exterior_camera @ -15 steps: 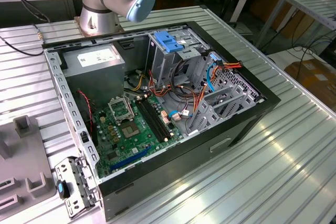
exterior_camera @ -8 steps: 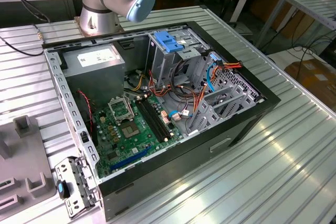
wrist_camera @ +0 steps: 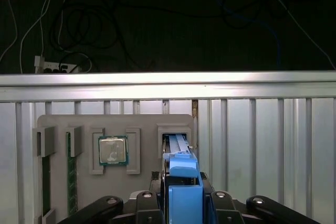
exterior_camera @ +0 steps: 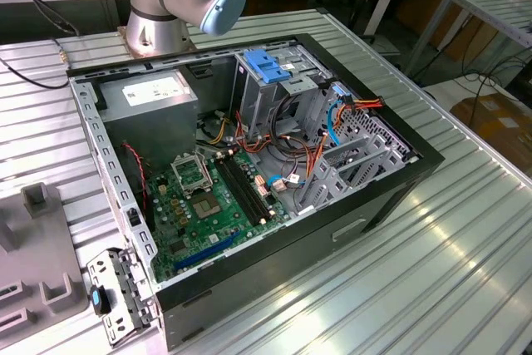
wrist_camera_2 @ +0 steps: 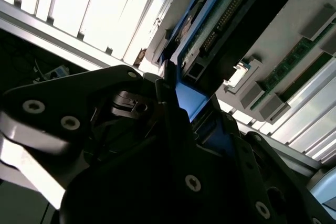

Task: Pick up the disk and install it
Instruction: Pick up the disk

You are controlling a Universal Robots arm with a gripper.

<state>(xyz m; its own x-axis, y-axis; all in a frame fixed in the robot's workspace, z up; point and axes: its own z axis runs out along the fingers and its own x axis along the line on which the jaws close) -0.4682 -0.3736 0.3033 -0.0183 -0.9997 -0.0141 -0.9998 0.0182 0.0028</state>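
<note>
Disk of flat silver metal with blue plastic side rails (wrist_camera: 181,174) stands on edge, its far end at a slot of the grey moulded plastic tray (wrist_camera: 142,123) that lies at the exterior view's left (exterior_camera: 37,243). The tray also holds green memory sticks (wrist_camera: 69,174) and a square silver processor chip (wrist_camera: 113,150). The black two-fingered gripper (wrist_camera: 182,202) is clenched on the disk's blue rail, one finger on each flat side; the second wrist view shows the disk's connector edge (wrist_camera_2: 218,22) beyond the fingers. The hold looks narrow and near one end, so the disk could swing, slip, or catch on the slot wall if drawn out askew. The grey arm's base (exterior_camera: 158,14) stands at the table's far edge, behind the open black computer case (exterior_camera: 391,197), with the wrist reaching over the tray.
</note>
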